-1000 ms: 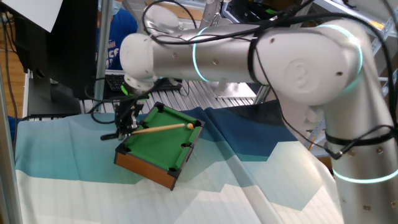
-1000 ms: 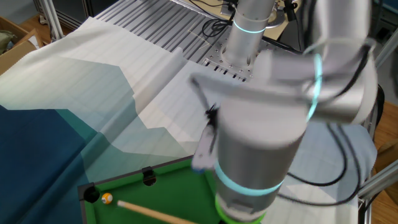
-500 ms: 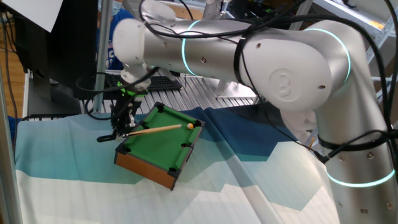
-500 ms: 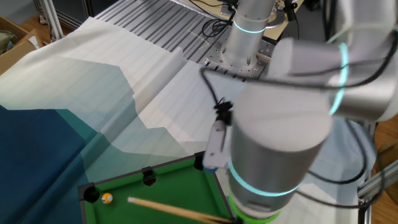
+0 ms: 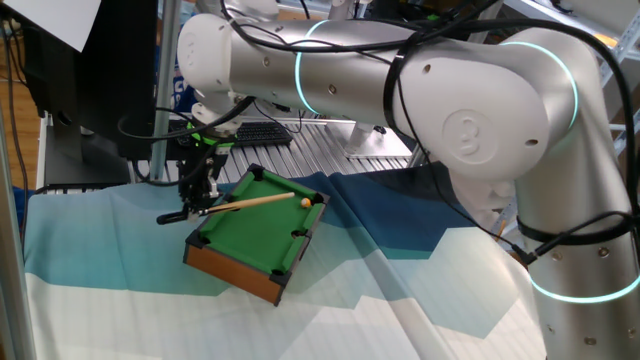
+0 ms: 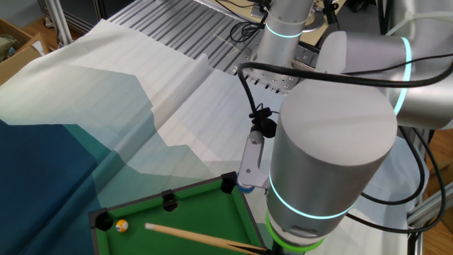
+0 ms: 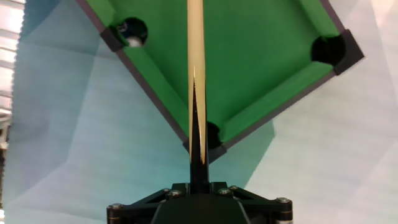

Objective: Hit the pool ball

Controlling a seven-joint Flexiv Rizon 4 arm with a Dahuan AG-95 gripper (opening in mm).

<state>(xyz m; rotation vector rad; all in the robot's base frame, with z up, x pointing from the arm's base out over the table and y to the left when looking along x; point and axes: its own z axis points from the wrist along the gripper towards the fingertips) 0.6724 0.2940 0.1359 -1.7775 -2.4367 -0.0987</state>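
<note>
on the small green felt pool table (image 6: 205, 212), the black two-finger gripper (image 5: 200, 196) is clamped on the slim wooden cue (image 6: 198, 235); the tiny orange-yellow glossy ball (image 6: 122, 226) sits just ahead of its tip; push straight along the shaft, keeping it level.

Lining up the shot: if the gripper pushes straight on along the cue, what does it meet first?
Probably the pool ball: the cue held in the gripper points at it across the green pool table, tip short; exact alignment unclear.
</note>
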